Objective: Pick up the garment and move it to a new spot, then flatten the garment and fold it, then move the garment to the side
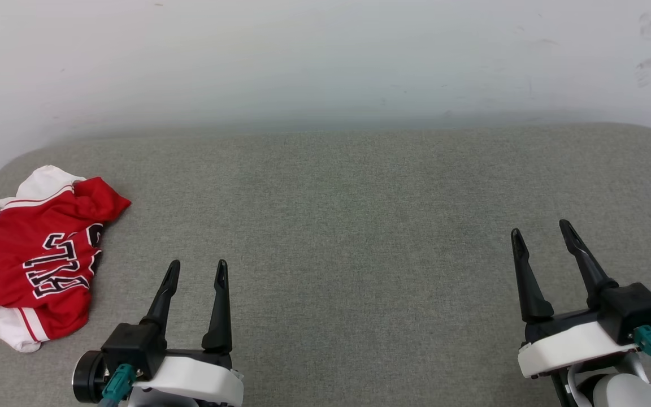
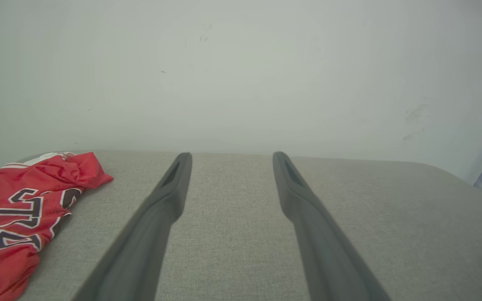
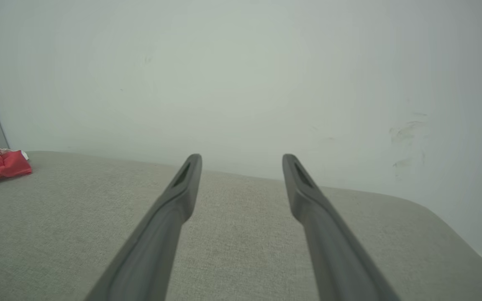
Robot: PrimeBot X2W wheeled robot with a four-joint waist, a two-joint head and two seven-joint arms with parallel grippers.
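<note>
The garment (image 1: pixel 37 254) lay crumpled at the far left edge of the grey padded surface (image 1: pixel 359 215), lettering uppermost, near the left gripper (image 1: pixel 198 263) and well apart from the right gripper (image 1: pixel 540 227); both grippers stood with jaws spread wide, empty and touching nothing. It was judged a light, limp, rather slick jersey cloth that would sag and slide rather than keep shape, with no risk of breakage. Hold was judged best taken by pinching a raised fold, such as the bunched red ridge at its upper right, clear of the upholstery beneath
</note>
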